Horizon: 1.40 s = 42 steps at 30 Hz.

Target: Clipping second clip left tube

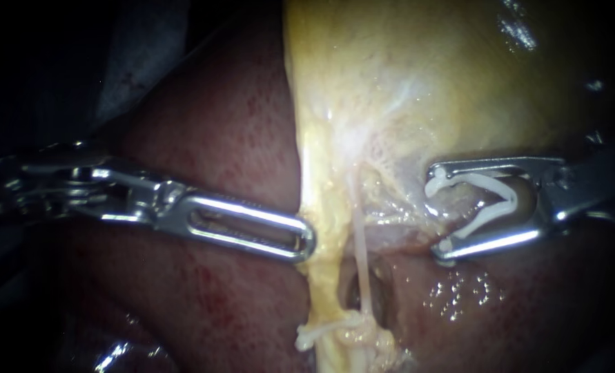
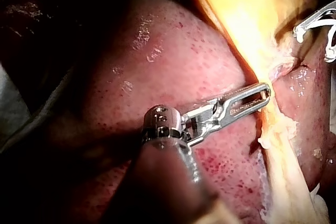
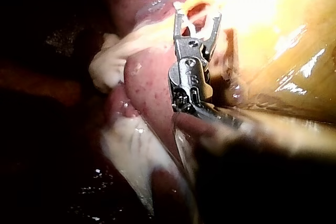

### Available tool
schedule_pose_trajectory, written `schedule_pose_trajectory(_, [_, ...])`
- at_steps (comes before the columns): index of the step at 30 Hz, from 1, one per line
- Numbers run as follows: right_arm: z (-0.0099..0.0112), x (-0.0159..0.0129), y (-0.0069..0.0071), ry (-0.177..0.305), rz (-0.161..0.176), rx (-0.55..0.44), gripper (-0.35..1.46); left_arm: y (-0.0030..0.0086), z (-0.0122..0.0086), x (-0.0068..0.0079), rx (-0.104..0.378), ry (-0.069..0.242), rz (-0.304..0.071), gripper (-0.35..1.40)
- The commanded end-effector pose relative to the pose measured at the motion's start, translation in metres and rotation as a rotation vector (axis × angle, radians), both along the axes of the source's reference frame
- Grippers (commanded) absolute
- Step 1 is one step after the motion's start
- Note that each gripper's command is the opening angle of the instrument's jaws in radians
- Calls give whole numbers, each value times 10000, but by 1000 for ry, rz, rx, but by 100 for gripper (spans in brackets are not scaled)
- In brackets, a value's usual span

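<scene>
The right tool, at the end of the instrument that enters from the right, holds a white clip seated between its two jaws. The jaws stand wide apart in a V, each touching one leg of the clip, and the clip's open mouth faces the tube. This thin pale tube runs down from the gallbladder through a small hollow in the tissue. It lies just beside the tips of the right tool, not yet between them. At the tube's lower end a second white clip on the tube crosses it. In the right wrist view the right tool points at the bright yellow tissue with the clip in its spread jaws. The left tool comes in from the left across the dark red liver. Its slotted jaws lie together on the gallbladder's yellow edge, close beside the tube. The left wrist view shows the left tool at that same pale edge, with the liver under its shaft.
</scene>
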<state>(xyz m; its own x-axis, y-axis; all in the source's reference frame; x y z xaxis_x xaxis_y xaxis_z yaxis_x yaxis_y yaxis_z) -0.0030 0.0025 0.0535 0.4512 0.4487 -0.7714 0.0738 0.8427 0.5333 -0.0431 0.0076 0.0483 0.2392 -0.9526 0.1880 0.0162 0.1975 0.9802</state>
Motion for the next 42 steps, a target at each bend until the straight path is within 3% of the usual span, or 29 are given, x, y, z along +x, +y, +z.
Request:
schedule_pose_trajectory(1, [0, 0, 0, 0, -1, 1, 55, -1, -2, 2, 0, -2, -1, -35])
schedule_pose_trajectory(11, [9, 11, -12, 11, -16, 2, 55, -2, -18, 16, 4, -1, -8, -35])
schedule_pose_trajectory(18, [18, 25, -25, 26, -33, 4, 55, 0, -16, 18, 4, 2, -13, -35])
schedule_pose_trajectory(33, [58, 65, -77, 24, -115, 54, 55, 5, -6, 24, 2, 6, -20, -35])
schedule_pose_trajectory(42, [74, 76, -89, 18, -132, 66, 54, 4, -8, 24, 2, 6, -21, -35])
